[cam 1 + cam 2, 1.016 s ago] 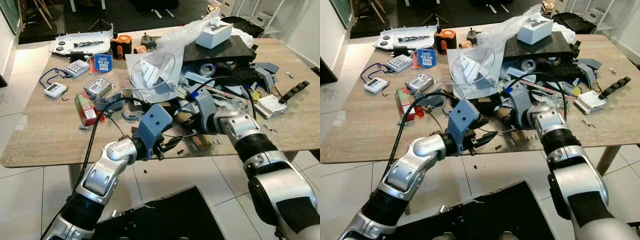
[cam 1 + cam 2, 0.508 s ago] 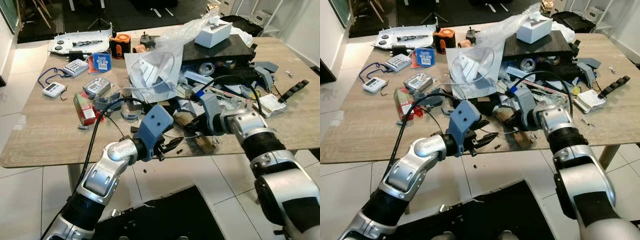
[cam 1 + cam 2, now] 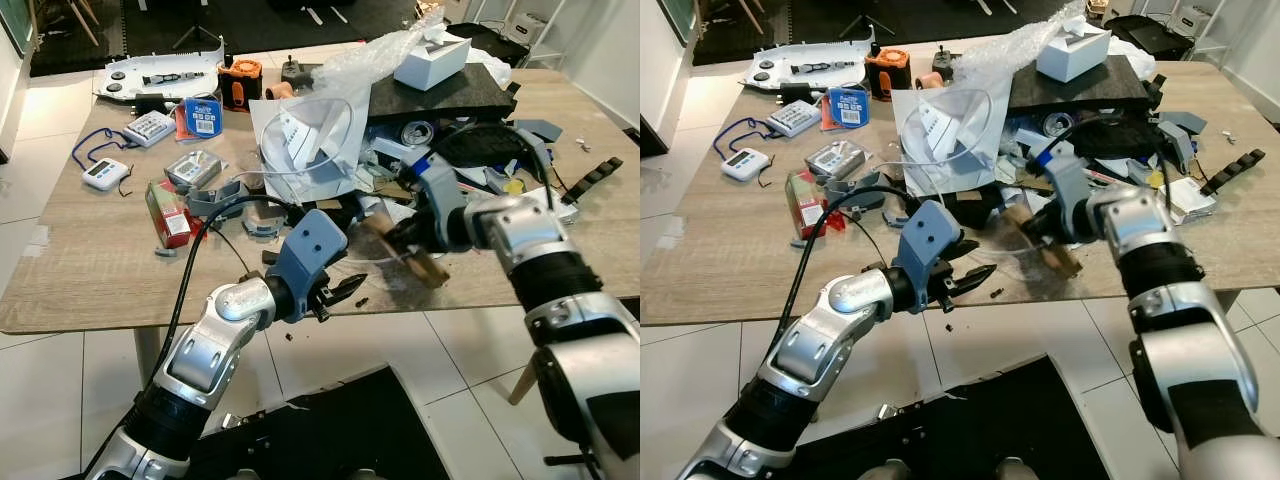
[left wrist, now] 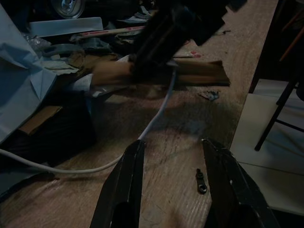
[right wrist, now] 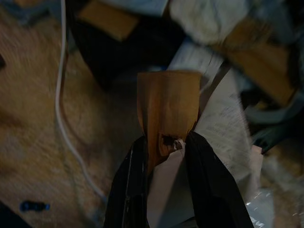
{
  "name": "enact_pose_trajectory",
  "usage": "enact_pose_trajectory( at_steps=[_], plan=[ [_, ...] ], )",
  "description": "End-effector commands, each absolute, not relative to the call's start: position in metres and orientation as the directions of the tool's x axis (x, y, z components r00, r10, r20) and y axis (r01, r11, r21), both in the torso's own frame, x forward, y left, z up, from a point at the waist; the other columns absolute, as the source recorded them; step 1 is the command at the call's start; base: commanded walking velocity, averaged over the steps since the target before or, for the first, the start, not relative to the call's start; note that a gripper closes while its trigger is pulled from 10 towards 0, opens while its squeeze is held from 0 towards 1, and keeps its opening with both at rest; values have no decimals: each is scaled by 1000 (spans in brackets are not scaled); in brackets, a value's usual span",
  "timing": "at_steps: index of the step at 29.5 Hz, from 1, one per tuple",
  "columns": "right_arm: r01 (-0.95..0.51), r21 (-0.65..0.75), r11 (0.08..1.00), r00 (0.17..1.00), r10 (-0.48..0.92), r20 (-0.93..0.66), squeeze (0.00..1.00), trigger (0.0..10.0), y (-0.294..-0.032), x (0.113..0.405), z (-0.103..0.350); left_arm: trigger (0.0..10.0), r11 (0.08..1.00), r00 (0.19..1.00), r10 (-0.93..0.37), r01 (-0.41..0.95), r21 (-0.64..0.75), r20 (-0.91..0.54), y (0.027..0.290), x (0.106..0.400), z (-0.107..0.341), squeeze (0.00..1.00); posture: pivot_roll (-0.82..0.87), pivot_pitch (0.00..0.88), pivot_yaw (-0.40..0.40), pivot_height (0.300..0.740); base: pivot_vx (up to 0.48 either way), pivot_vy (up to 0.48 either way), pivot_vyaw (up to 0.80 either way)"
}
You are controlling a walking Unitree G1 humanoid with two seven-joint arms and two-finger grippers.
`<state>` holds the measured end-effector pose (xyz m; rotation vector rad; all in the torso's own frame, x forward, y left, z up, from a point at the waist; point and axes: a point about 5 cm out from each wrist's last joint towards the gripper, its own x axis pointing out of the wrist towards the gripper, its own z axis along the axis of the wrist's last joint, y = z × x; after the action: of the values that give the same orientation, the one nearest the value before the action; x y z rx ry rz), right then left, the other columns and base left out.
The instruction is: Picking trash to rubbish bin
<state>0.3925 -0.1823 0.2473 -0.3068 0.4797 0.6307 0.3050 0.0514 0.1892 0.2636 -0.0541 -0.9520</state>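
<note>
We see the right gripper [image 3: 408, 243] clamped on a flat brown cardboard strip [image 3: 412, 255], the middle pinched between its black fingers [image 5: 204, 185], one end jutting above the front edge of the wooden table [image 3: 90, 270]. Our left gripper [image 3: 345, 290] hovers at that edge, fingers apart, near a thin white cable [image 4: 156, 114], well apart from the strip.

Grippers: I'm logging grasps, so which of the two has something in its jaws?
The right gripper: it clamps a brown cardboard strip, while the left gripper hangs open.
</note>
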Motion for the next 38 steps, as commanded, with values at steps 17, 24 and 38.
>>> enact_pose_trajectory(
  at_steps=[17,24,38],
  plan=[
    [-387,-251,887,903,420,95,0,0,-186,403,339,10000,616,635,-773,751,238,-1,50,313,198,0,47,198,-31,740,0,0,0],
    [-211,-346,914,869,338,362,0,0,-191,392,374,10000,569,587,-810,789,233,-11,46,308,196,0,41,185,-13,740,0,0,0],
    [57,405,913,798,-285,531,0,0,-260,384,380,10000,543,560,-829,807,231,-9,36,305,195,0,41,172,-2,740,0,0,0]
  ],
)
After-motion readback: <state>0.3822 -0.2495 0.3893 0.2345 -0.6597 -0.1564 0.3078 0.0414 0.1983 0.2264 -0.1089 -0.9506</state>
